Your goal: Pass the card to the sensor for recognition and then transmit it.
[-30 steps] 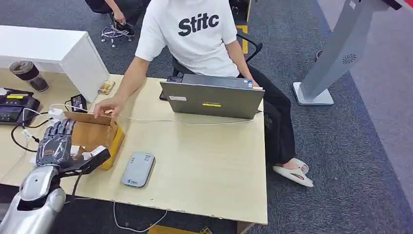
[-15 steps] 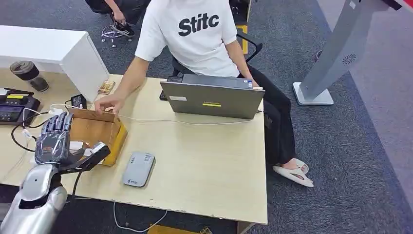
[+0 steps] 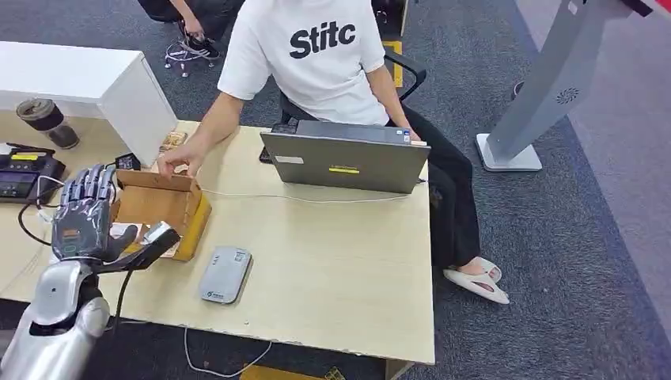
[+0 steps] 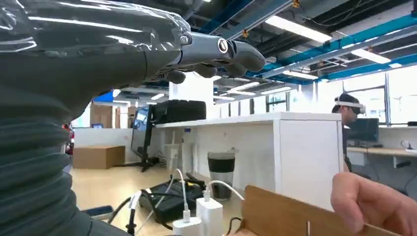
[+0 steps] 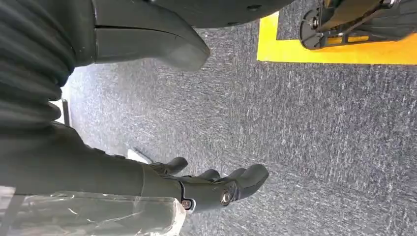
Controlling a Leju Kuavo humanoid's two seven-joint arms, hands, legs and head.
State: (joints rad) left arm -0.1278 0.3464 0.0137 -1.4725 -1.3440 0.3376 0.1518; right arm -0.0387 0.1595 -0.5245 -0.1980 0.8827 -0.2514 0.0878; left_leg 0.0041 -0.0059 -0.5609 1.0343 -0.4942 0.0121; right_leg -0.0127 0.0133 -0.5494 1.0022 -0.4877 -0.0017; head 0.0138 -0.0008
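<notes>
My left hand (image 3: 85, 220) hovers over the near left end of an open cardboard box (image 3: 176, 207), fingers spread and thumb out, holding nothing. Something white, perhaps the card (image 3: 125, 232), lies in the box beside my thumb, mostly hidden. The grey card sensor (image 3: 225, 274) lies flat on the table to the box's right. In the left wrist view my left hand (image 4: 211, 51) reaches above the box's edge (image 4: 282, 216). My right hand (image 5: 216, 189) hangs over grey carpet with fingers loosely extended and empty.
A seated person in a white shirt rests a hand (image 3: 177, 163) on the box's far rim. A laptop (image 3: 345, 162) stands at the table's (image 3: 332, 269) far side. Chargers and cables (image 3: 47, 198), a black device (image 3: 24, 176) and a cup (image 3: 46, 120) crowd the left.
My left hand has risen and drawn back toward the left. The person's hand has shifted the box a little farther from me.
</notes>
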